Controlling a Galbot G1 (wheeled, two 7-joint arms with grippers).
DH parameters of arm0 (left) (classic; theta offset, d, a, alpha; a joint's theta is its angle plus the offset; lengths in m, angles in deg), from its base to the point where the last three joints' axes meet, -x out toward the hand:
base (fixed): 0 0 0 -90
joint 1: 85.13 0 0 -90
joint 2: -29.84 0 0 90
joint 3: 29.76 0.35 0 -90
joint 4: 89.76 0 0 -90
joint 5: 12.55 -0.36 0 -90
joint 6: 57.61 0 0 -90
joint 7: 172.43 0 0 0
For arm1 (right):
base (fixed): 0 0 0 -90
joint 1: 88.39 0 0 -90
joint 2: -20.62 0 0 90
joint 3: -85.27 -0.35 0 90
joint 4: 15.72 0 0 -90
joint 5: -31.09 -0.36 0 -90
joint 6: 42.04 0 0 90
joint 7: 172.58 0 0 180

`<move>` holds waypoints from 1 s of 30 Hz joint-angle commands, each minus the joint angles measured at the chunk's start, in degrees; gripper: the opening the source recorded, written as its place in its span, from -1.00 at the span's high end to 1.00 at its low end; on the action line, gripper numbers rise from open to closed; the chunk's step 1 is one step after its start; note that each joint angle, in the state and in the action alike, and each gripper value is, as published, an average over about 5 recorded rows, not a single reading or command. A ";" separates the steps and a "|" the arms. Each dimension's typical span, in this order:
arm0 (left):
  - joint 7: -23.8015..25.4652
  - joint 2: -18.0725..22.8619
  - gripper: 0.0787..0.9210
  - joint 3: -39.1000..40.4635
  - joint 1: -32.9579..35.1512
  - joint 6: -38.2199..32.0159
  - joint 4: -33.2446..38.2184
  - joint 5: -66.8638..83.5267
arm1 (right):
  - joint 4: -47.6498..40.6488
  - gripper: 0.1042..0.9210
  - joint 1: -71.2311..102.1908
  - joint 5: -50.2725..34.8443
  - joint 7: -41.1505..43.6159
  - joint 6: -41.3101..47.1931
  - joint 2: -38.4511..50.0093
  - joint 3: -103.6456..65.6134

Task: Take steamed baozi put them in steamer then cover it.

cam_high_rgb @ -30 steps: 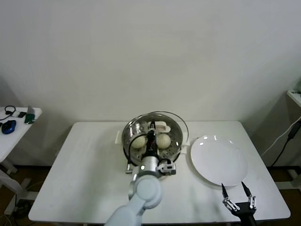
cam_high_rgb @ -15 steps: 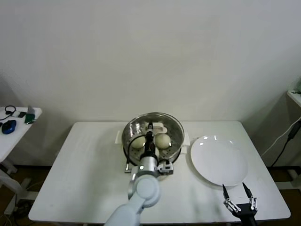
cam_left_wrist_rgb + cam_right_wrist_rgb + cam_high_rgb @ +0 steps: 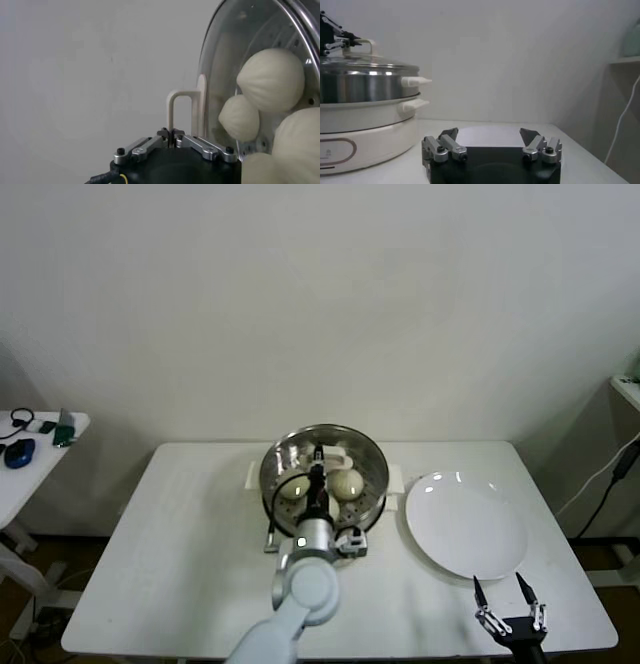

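Observation:
The steel steamer [image 3: 325,474] stands on its white base at the table's back middle. The clear glass cover [image 3: 352,446] lies flat on its rim. Through the glass I see cream-white baozi [image 3: 346,483], several in the left wrist view [image 3: 270,80]. My left gripper [image 3: 318,454] is above the pot's middle, shut on the cover's cream bar handle [image 3: 186,112]. The right wrist view shows the covered steamer [image 3: 365,107] from the side. My right gripper [image 3: 509,599] is open and empty near the table's front right edge.
An empty flat white plate [image 3: 465,524] lies right of the steamer. A small side table [image 3: 30,446] with a few objects stands at the far left. A cable [image 3: 612,474] hangs at the right.
The cover was tilted above the pot's back; it has come down level onto the steamer's rim, with my left gripper still holding its handle. The right arm has not moved.

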 commanded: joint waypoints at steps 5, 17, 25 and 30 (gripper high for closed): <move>0.01 0.11 0.87 -0.29 0.47 -0.11 -0.72 0.72 | -0.17 -0.76 -0.10 0.25 0.27 -0.04 -0.15 0.21; -0.05 -1.12 0.85 0.16 0.43 0.00 1.83 4.83 | 0.90 -0.76 0.18 -0.63 -1.85 0.91 -0.23 0.41; -0.69 -6.62 0.38 0.75 2.40 0.06 12.11 15.25 | 3.05 -0.76 1.37 -1.33 -3.94 4.35 1.43 0.33; -3.59 -11.48 0.05 -1.65 6.87 -0.63 19.66 23.51 | 3.48 -0.76 0.85 -0.48 -3.90 4.75 2.06 0.10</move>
